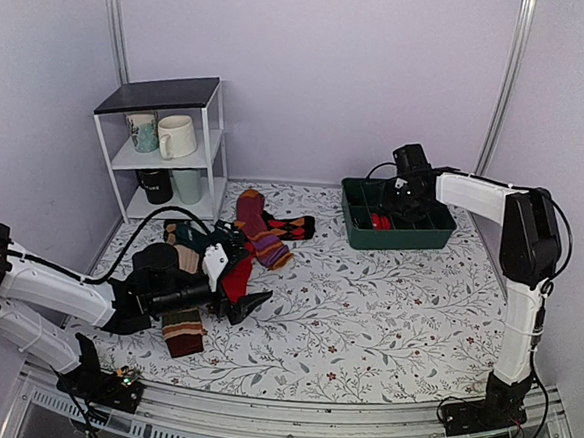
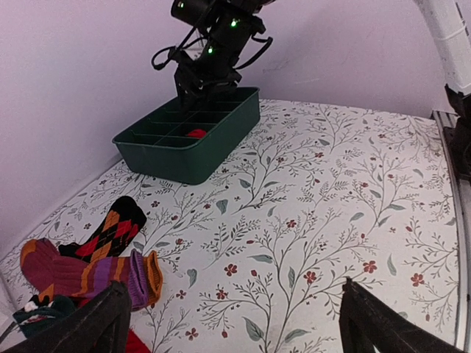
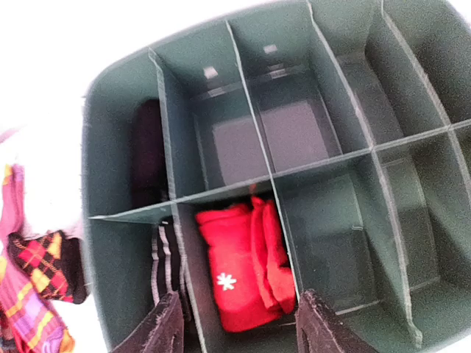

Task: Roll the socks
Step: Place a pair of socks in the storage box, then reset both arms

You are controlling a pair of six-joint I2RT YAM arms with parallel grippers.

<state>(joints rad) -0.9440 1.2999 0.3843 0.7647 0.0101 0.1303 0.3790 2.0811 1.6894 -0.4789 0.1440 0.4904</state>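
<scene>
The socks point(image 3: 243, 276) lie as a bright red bundle with a small white snowflake in a front compartment of the green divided bin point(image 3: 221, 187). My right gripper point(image 3: 241, 298) hovers just above them, open, one finger on each side of the bundle and not gripping it. From above, the socks point(image 1: 378, 221) show as a red spot in the bin point(image 1: 396, 238) under the right gripper point(image 1: 406, 192). My left gripper point(image 1: 251, 306) stands wide open low over the table beside the sock pile. Flowered cloth and a bit of a red sock lie between the left gripper point(image 2: 232, 294) fingers.
A pile of other socks lies left of centre: a maroon sock with purple-orange stripes point(image 1: 261, 232), an argyle one point(image 1: 292, 225), a brown striped one point(image 1: 182, 327). A dark striped sock point(image 3: 163, 257) fills the bin compartment beside the red bundle. A white shelf point(image 1: 165, 95) with mugs stands back left.
</scene>
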